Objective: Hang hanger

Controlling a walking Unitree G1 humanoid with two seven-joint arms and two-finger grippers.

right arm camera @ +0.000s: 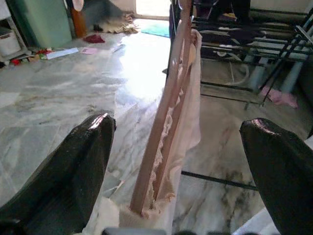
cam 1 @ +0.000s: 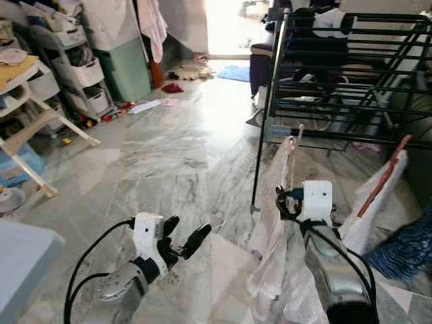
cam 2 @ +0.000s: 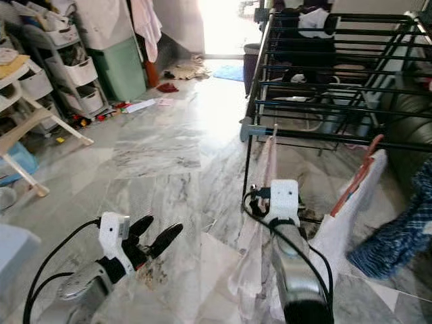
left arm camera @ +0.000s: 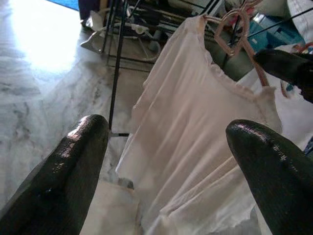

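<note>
A pale pink hanger carrying a thin pale pink garment stands upright in front of me, its hook up at the near rail of the black drying rack. My right gripper is open, one finger on each side of the hanger's arm, and neither finger presses on it in the right wrist view. My left gripper hangs low to the left, open and empty, pointing toward the garment.
A second hanger with white cloth leans at the right, beside a blue fabric. White shelf units, a green cabinet and a wooden chair line the left. Small items lie on the marble floor.
</note>
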